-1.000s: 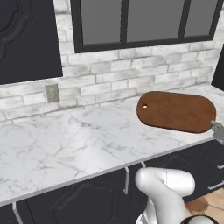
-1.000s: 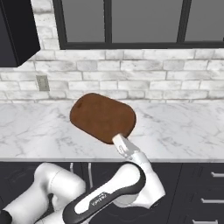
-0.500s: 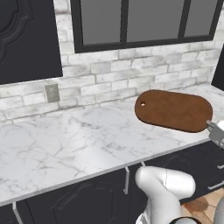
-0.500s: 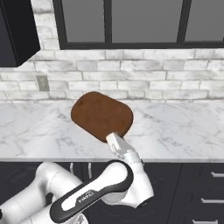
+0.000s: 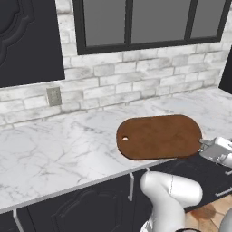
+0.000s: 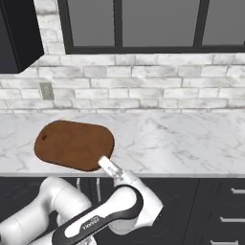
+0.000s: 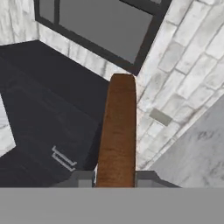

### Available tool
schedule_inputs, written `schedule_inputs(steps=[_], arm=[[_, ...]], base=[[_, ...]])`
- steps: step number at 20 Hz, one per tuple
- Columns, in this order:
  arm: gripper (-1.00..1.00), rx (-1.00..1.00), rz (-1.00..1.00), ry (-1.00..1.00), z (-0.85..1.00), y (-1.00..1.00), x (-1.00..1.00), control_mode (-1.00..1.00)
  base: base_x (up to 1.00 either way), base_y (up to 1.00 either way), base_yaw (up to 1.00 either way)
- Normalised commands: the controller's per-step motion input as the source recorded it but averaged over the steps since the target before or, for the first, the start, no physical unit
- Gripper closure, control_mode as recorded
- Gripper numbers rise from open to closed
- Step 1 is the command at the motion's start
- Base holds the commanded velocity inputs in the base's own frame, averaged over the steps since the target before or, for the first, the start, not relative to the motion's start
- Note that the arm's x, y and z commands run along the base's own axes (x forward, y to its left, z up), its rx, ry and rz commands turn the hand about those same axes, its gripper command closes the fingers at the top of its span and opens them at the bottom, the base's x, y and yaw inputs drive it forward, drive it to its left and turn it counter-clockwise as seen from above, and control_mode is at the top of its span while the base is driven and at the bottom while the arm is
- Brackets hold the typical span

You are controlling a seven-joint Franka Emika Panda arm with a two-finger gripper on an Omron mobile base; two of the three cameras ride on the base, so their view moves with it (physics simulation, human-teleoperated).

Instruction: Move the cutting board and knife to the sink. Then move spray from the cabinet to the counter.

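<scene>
no readable text, arm lettering too blurred

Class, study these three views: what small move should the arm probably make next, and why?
Probably keep carrying the cutting board sideways along the counter toward the sink. The hand is shut on the board's rounded end, and the hand view shows the board edge-on between its fingers. No sink is in sight yet.
</scene>
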Motion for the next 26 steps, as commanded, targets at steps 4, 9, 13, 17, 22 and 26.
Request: schedule_inputs(steps=[4, 9, 13, 17, 22, 26], arm=[[1.00, 0.00, 0.78, 0.09, -0.30, 0.65, -0.16, -1.00], [1.00, 0.02, -0.07, -0.21, 0.10, 0.42, 0.56, -1.00], [1.00, 0.24, -0.53, -0.37, 0.37, 0.13, 0.36, -1.00], [1.00, 0.26, -0.56, -0.31, 0.26, 0.00, 0.09, -1.00], [1.00, 0.03, -0.11, -0.04, 0.04, 0.00, 0.00, -1.00], [1.00, 0.00, 0.00, 0.00, 0.00, 0.00, 0.00, -1.00]], base=[[0.00, 0.00, 0.00], [0.00, 0.00, 0.00], [0.00, 0.00, 0.00], [0.00, 0.00, 0.00], [0.00, 0.00, 0.00], [0.00, 0.00, 0.00]])
